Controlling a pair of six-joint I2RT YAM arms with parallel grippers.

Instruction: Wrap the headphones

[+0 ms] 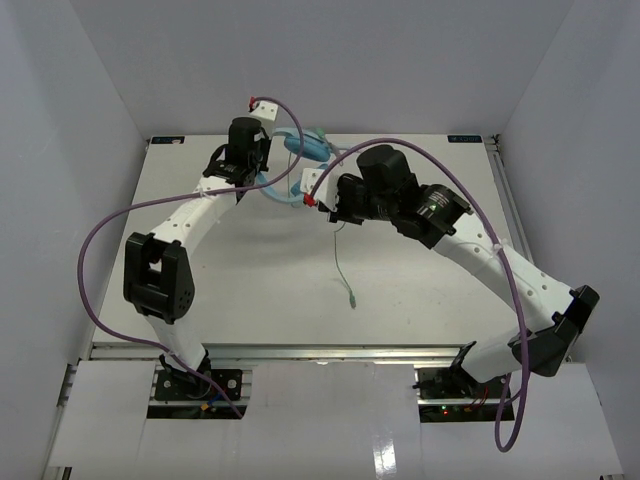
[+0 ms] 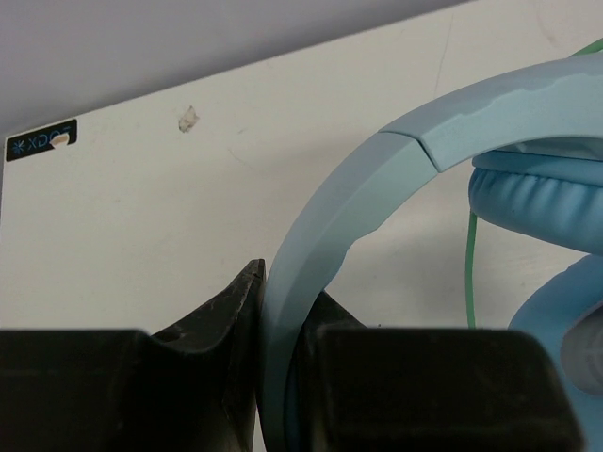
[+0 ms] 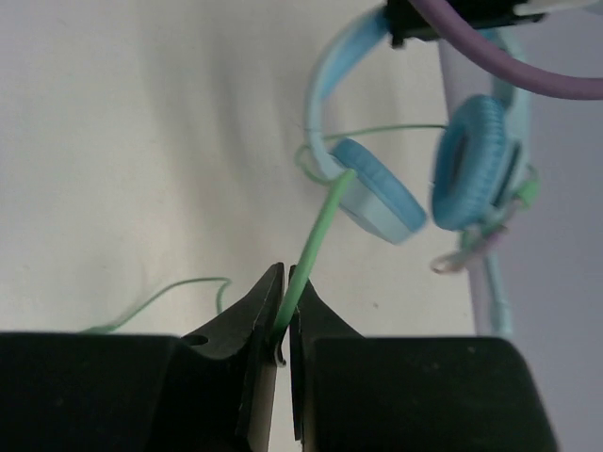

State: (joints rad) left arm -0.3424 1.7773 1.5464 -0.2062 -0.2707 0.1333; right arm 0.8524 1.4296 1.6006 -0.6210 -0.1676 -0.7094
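Note:
The light blue headphones point(image 1: 316, 146) sit at the back of the table between the two arms. My left gripper point(image 2: 283, 315) is shut on the curved headband point(image 2: 330, 217), and the padded ear cups point(image 2: 537, 202) hang to its right. My right gripper point(image 3: 287, 282) is shut on the thin pale-green cable point(image 3: 320, 221), which runs up from the jaws to the ear cups point(image 3: 382, 193). In the top view the right gripper point(image 1: 320, 197) is just right of the headband, and the loose cable end point(image 1: 351, 297) trails toward the table's front.
White table point(image 1: 420, 290) with walls on three sides. Thick purple robot cables point(image 1: 95, 250) loop over both arms, one crossing above the headphones point(image 3: 528, 75). A slack loop of green cable point(image 3: 179, 287) lies left of my right jaws.

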